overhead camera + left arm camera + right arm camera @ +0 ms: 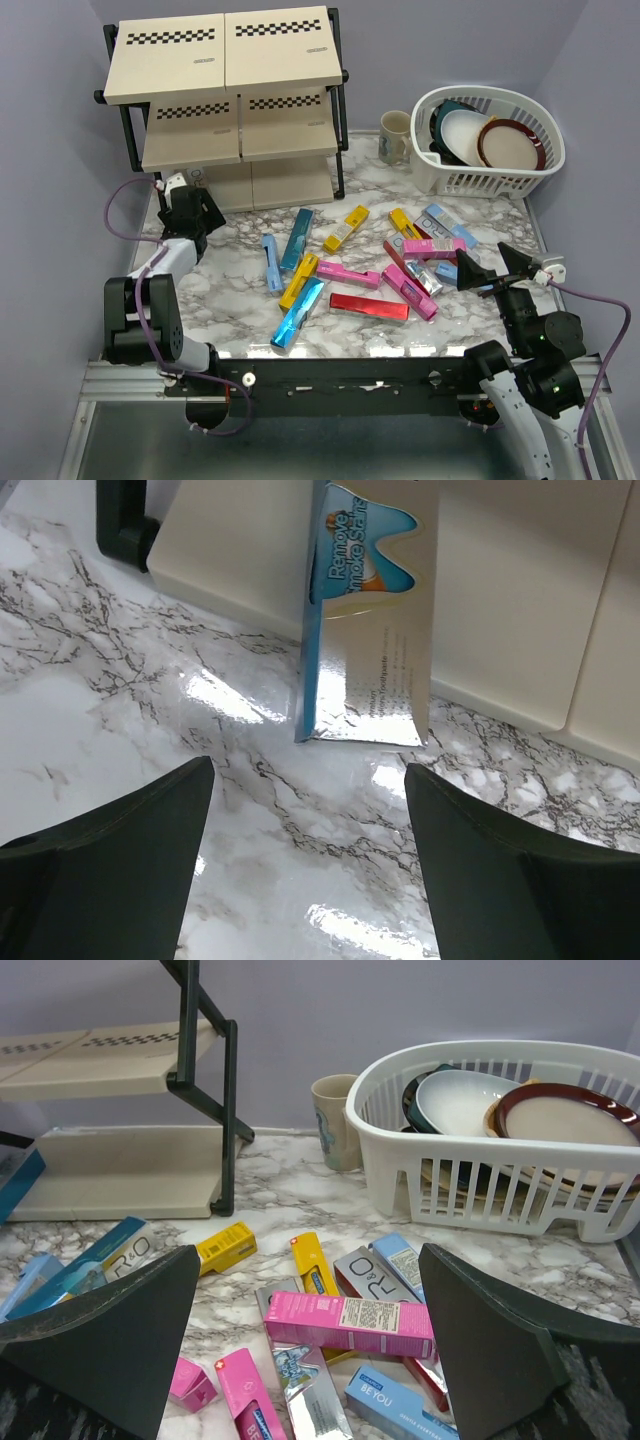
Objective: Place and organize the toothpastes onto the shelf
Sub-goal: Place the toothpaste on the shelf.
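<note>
Blunt black wedge fingers of the right hand [310, 1255] gape wide with nothing between them, well above loose cartons; the left hand [310, 770] is spread just as wide and empty (its camera sits close to the marble). A glossy white bench of grey-veined marble [230, 300] carries everything. At its far left stands the three-tier shelf [225, 55] of black metal tube and matt beige boards with checkered strips. At far right is a white slotted plastic basket [470, 180] of crockery, with a beige mug [396, 135] just beside it. Between them, the slim glossy toothpastes [369, 306] lie scattered flat, some overlapping, in pink, yellow, blue, teal and red. One silver-and-blue carton [365, 630] lies flat on the lowest beige board, its near end jutting over the edge, ahead of the left fingers and apart from them.
</note>
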Available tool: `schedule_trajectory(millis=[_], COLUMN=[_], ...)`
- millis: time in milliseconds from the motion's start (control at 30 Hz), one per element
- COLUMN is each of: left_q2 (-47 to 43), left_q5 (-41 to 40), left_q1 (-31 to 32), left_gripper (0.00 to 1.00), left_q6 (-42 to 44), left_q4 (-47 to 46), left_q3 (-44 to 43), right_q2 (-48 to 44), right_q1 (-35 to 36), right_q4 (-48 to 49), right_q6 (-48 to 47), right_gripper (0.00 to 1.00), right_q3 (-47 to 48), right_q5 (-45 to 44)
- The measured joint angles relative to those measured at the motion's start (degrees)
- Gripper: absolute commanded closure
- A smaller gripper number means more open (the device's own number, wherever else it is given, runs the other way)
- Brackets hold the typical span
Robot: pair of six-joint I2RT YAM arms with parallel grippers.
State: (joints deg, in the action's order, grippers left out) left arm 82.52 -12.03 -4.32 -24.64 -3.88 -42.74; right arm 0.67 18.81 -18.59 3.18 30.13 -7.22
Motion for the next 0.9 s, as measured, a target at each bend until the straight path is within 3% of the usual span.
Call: schedule_trajectory(millis=[333,700,900], left_q2=[1.16,5.90,5.90], left_q5=[-0.52,-1.29,-1.22], left_q1=[2.58,2.58,2.58], left_gripper=[0.16,0.47,0.48], left_q6=[2.80,7.23,13.11], left_q4=[-0.72,-1.22,-1.64], left_q3=[-0.76,-3.72,-3.72], right_q2=[0.00,0.00,0.00], right_q1=[0.37,0.55,0.66], right_q4=[-0.04,-0.35,-0.59], right_q6=[-0.02,-0.02,-0.02], right_gripper=[0.00,0.00,0.00], right_q3=[0.02,0.04,0.04], right_q5=[0.00,0.00,0.00])
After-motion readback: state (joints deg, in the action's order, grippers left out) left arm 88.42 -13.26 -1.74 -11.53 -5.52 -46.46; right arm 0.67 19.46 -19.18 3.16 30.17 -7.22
